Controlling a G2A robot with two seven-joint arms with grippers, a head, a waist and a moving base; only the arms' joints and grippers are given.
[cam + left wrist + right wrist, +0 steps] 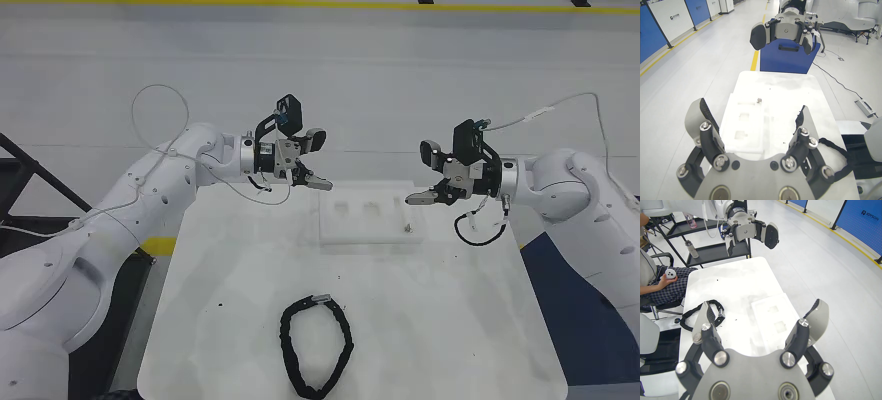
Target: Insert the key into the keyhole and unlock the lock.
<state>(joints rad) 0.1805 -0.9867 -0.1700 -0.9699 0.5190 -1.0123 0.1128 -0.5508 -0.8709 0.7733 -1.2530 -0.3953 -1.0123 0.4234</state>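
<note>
A black chain lock (pixel 315 345) lies coiled near the table's front edge, its metal lock end (pixel 721 312) pointing toward the middle. The small key (pixel 409 227) stands in the right end of a white foam tray (pixel 352 232) at the table's far side, seen as a small grey piece (pixel 759 100) in the left wrist view. My left gripper (pixel 322 160) hovers open above the tray's left end with nothing between its fingers (pixel 705 113). My right gripper (pixel 420 175) hovers open above the tray's right end, near the key, also empty, its fingers (pixel 705 313) spread wide.
The foam tray (pixel 745 132) has several rectangular recesses. A blue cabinet (pixel 787 58) stands beyond the table on the right arm's side. On the left arm's side are a black shelf cart (pixel 702 251) and a seated person's hand with a controller (pixel 670 274).
</note>
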